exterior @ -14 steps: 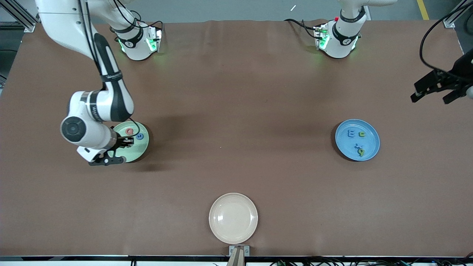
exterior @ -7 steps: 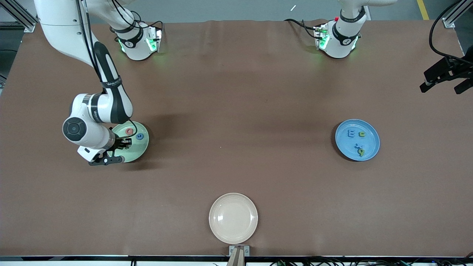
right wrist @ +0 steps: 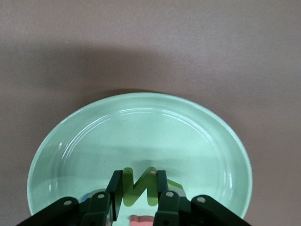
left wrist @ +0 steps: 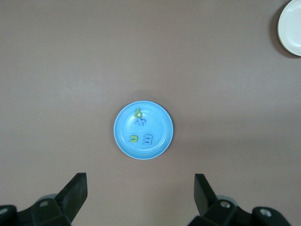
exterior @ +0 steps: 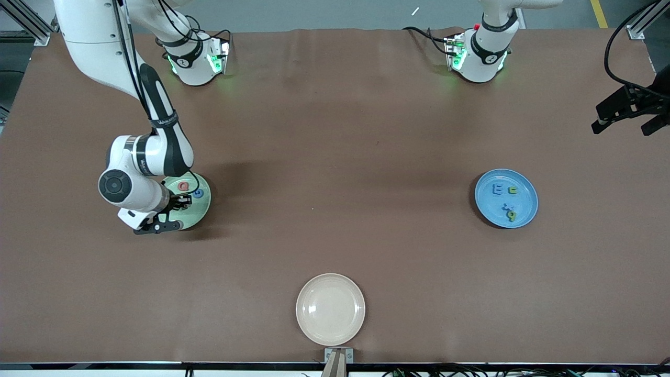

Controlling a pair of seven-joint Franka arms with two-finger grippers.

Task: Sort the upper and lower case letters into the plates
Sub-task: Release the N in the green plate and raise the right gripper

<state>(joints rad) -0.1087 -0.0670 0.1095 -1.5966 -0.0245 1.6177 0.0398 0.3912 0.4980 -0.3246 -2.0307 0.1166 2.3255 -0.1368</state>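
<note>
A wide brown matte tabletop [exterior: 335, 131] fills the frame; grey floor [exterior: 314, 13] runs along the top edge.

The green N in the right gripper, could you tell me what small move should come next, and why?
Probably lower it a little and open. The right gripper is shut on the green N, held over the mint plate, beside the red Q and a blue letter already there. The left gripper waits open high above the table's right end.

Mint green plate [right wrist: 141, 136]: glossy, smooth, glazed look, ring highlights. Blue plate [left wrist: 143, 130]: smooth, slight sheen. Cream plate [exterior: 330, 309]: glossy. Table cover [exterior: 335, 131]: matt brown, faintly creased. Green letter [right wrist: 138, 186]: matt, foam-like. Right gripper [right wrist: 138, 200] fingers: black matt plastic.
</note>
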